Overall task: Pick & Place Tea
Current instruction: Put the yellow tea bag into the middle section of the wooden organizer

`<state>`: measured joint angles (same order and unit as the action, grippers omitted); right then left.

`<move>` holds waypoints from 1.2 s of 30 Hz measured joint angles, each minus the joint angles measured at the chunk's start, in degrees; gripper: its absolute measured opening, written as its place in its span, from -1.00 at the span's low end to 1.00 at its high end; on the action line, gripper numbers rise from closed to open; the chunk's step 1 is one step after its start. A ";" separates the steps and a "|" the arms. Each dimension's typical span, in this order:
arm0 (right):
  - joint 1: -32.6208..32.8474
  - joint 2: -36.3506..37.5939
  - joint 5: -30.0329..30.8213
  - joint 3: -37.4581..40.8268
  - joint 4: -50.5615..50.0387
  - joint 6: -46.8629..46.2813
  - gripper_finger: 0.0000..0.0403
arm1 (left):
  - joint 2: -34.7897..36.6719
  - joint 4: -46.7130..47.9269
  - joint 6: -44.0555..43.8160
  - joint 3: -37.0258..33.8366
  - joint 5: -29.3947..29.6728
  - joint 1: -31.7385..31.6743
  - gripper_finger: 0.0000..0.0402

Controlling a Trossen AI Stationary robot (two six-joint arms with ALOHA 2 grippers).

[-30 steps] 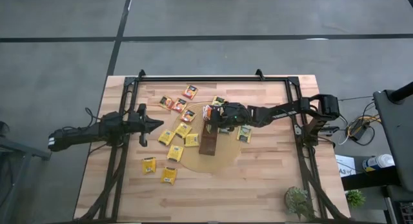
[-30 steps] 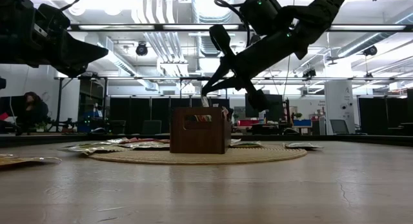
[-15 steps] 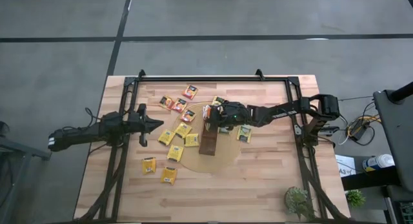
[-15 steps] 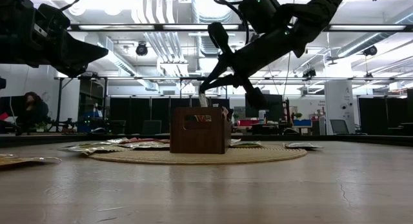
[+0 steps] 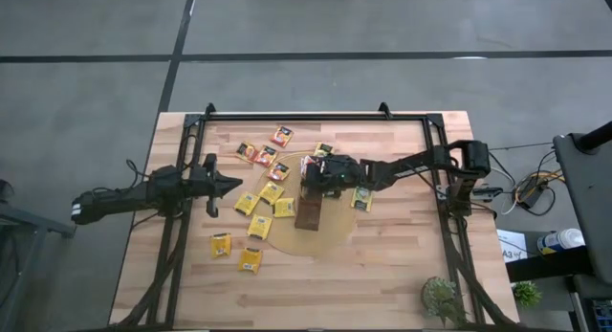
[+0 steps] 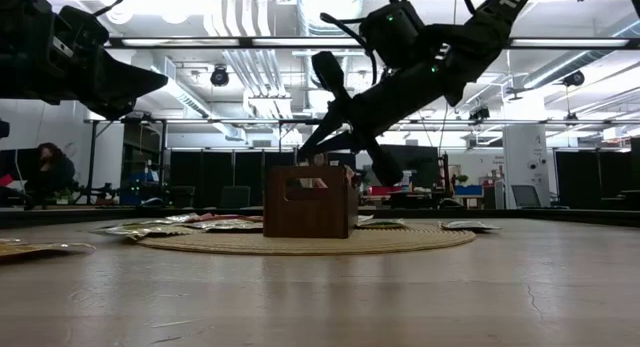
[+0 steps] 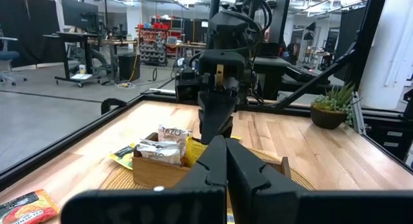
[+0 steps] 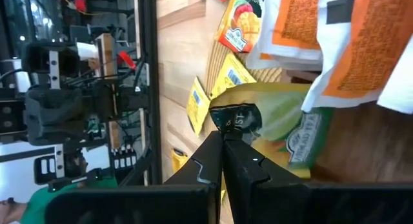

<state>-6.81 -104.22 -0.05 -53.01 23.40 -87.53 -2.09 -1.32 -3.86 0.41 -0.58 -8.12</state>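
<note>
The long dark-brown tray point(image 5: 308, 213) stands on the round tan disc point(image 5: 327, 238), with several tea sachets upright in its far end point(image 7: 169, 135). My right gripper point(image 5: 309, 167) reaches in from the table's right. It hangs over that far end and is shut on a yellow-green tea sachet point(image 8: 264, 117). More yellow and orange tea sachets point(image 5: 273, 191) lie flat on the wood and the disc to the left of the tray. My left gripper point(image 5: 233, 185) waits shut above the table's left side, pointing level toward the tray. My right gripper pinches the yellow-green sachet at its dark printed end point(image 8: 235, 118) between the tips of its two fingers. The fingers slant down from the table's right point(image 6: 300, 152). The sachet is just above the tray's far end, beside the orange sachets point(image 8: 348, 50) there; whether it touches them I cannot tell.
A black frame rail point(image 5: 287, 117) runs along the far edge and down both sides of the table. Loose sachets lie at the far left point(image 5: 281, 136), near left point(image 5: 221, 244) and right of the tray point(image 5: 362, 198). A small plant point(image 5: 443, 298) stands at the near right corner.
My right gripper, still shut on the sachet, has sunk a little and moved toward the table's left, closer over the tray's far end.
</note>
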 joint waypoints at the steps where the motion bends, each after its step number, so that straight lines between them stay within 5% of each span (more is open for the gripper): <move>1: 0.00 0.00 0.00 0.00 -0.02 -0.26 -0.96 | 0.00 0.00 0.00 0.00 0.00 0.00 -1.00; 14: -0.09 0.02 -3.53 0.00 -2.99 0.82 -0.91 | 0.00 0.00 0.00 0.02 0.00 0.02 -1.00; 26: -0.11 0.20 -4.87 0.09 -1.31 3.29 -0.45 | 0.00 0.00 0.00 0.00 0.00 0.02 -1.00; 36: 0.04 5.25 -5.75 -0.22 -0.24 17.93 -0.33 | 0.00 0.02 0.00 0.00 0.00 0.02 -1.00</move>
<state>-6.76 -98.98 -5.80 -53.23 23.16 -69.60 -2.08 -1.31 -3.86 0.41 -0.58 -8.10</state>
